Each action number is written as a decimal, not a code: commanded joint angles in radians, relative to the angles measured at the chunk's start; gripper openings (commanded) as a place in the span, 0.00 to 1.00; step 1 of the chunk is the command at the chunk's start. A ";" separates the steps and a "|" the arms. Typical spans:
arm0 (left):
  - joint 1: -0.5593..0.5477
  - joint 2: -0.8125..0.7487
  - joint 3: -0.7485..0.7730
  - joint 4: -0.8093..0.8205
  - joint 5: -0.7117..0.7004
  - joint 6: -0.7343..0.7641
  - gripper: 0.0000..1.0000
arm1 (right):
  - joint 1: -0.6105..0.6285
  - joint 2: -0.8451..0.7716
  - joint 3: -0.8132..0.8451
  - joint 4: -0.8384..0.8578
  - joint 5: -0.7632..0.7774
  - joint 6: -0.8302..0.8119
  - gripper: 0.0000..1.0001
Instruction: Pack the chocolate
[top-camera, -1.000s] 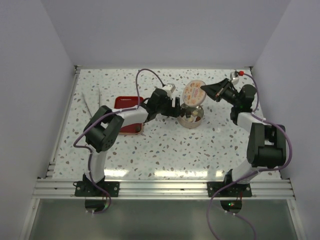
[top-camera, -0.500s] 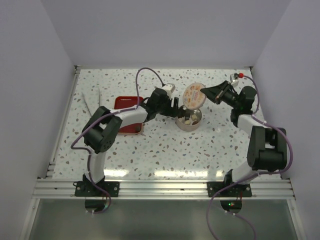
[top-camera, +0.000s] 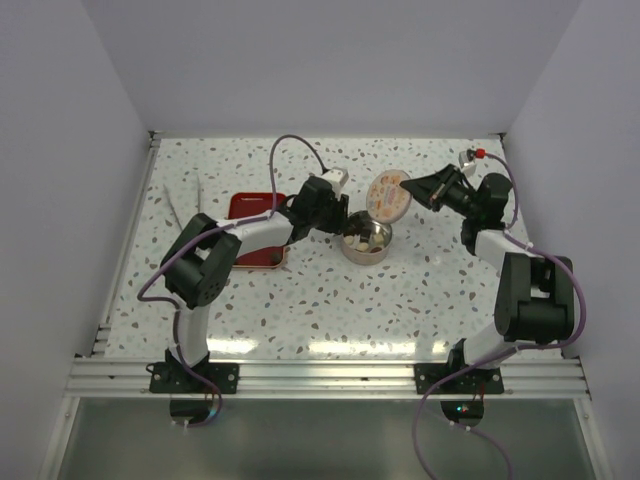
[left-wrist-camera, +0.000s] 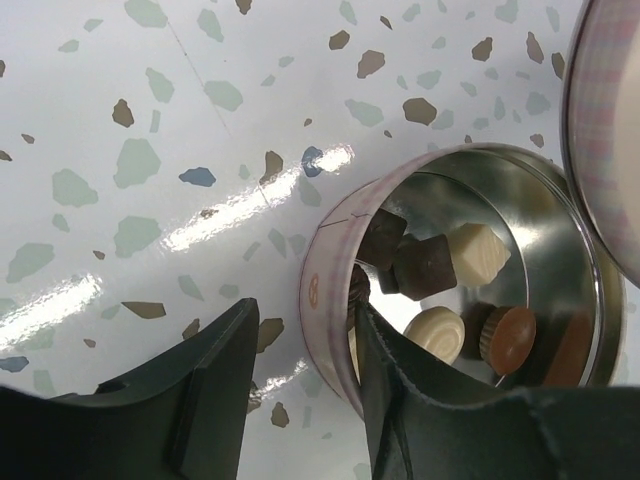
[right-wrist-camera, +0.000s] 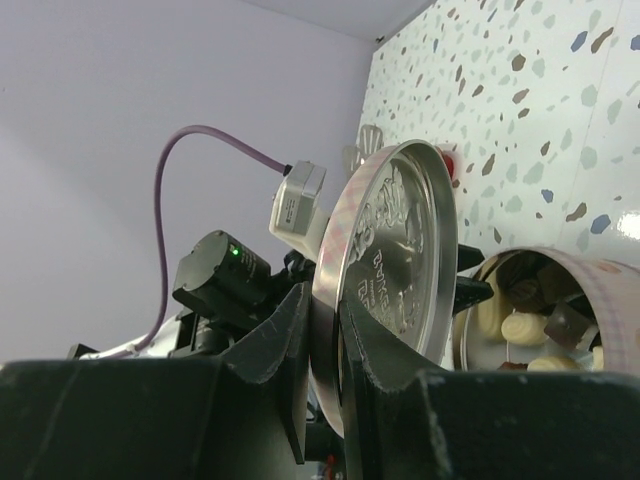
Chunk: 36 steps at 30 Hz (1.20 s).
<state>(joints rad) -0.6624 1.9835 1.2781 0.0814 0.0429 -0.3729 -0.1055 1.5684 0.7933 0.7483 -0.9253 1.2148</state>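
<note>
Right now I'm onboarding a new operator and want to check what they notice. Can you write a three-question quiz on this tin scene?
1. Pick one: which gripper holds the lid by its rim, A left or B right?
2. True or false: the lid is seated on the tin.
3. Short answer: where do the chocolates lie?

Key: 1. B, the right gripper. 2. False: the lid is held tilted, off the tin. 3. Inside the tin.
</note>
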 joint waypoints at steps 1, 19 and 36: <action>0.009 -0.040 -0.002 -0.065 -0.040 0.049 0.47 | -0.002 -0.041 -0.006 -0.004 0.011 -0.024 0.07; 0.050 -0.077 -0.016 -0.080 -0.123 0.060 0.35 | 0.013 -0.053 -0.083 0.020 0.003 -0.026 0.07; 0.060 -0.115 -0.059 -0.068 -0.095 0.060 0.35 | 0.087 0.068 -0.172 0.204 0.059 0.029 0.07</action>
<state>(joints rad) -0.6086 1.9217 1.2411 0.0097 -0.0460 -0.3286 -0.0219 1.6135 0.6395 0.8688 -0.8852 1.2381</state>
